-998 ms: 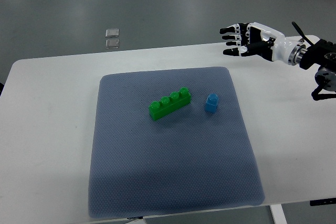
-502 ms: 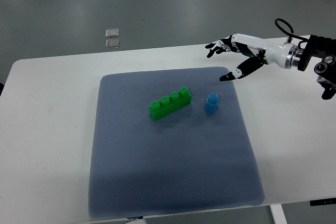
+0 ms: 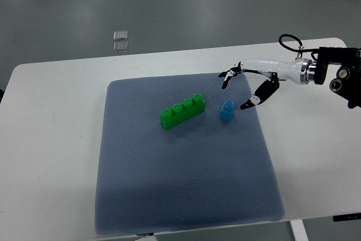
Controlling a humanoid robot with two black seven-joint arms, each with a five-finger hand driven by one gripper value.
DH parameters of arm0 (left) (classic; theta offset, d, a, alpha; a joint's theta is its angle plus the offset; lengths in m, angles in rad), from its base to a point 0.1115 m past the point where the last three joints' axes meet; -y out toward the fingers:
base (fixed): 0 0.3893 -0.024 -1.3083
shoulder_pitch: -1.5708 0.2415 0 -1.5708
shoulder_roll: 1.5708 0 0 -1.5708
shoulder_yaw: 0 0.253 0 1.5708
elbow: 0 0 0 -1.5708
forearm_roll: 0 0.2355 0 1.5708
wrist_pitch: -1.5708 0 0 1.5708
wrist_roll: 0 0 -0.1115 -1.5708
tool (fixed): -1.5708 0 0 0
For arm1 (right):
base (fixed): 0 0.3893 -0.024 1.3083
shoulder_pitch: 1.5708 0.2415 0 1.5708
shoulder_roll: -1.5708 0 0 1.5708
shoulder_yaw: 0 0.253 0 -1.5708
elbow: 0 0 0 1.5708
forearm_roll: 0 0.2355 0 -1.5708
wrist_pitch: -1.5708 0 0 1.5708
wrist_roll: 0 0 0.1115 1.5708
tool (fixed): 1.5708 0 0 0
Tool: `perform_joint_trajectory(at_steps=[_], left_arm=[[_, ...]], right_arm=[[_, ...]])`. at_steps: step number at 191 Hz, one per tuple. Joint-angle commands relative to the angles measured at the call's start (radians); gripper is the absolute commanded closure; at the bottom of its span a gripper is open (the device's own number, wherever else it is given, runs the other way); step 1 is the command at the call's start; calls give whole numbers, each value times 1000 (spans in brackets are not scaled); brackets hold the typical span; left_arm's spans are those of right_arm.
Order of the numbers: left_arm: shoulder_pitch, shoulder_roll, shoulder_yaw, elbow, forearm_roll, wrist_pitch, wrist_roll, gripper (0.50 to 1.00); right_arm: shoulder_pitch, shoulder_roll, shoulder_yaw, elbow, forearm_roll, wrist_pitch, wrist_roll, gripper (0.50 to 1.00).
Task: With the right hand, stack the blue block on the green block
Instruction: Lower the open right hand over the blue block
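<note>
A small blue block (image 3: 227, 111) stands upright on the blue-grey mat (image 3: 180, 190), right of centre. A long green block (image 3: 181, 111) with several studs lies tilted just left of it, a small gap between them. My right hand (image 3: 236, 90) comes in from the right edge, open, its fingers (image 3: 228, 76) spread above and behind the blue block and the thumb (image 3: 256, 97) just to its right. It holds nothing and does not touch the block. The left arm is out of view.
The mat lies on a white table (image 3: 51, 139) whose far edge runs behind the hand. Two small clear squares (image 3: 120, 40) lie on the grey floor beyond the table.
My right hand has come down and to the left from above the table's far right corner to just beside the blue block, rotating so the fingers flank it. The blocks have not moved.
</note>
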Motion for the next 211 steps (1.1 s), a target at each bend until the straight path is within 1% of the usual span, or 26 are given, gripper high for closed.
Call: perform_joint_trajectory(at_steps=[1,37,53,69,78,93,122,137,211], left_arm=[[0,0,0,0,0,0,0,500],[0,0,0,0,0,0,0,500],[0,0,0,0,0,0,0,500],[0,0,0,0,0,0,0,500],[0,0,0,0,0,0,0,500],[0,0,0,0,0,0,0,500],[0,0,0,0,0,0,0,500],[0,0,0,0,0,0,0,500],[0,0,0,0,0,0,0,500]], right_arm=[[2,23,1,0,-64,-10,1,585],[2,60,-2,-4,-111,-41,0,585],[0,83,-8,-12,-139,-67,0,585],[0,100,-45,-20,-185,-106,0,587],[2,101,-72,-21,-209,-146,0,587],[3,101,-111,-24,-240,-192,0,587],[28,108,-157,-72,-265,-243,0,587],[39,106,-170,-79,-265,-271,0,587],[42,112,-215,-82,-266,-287,0,593]])
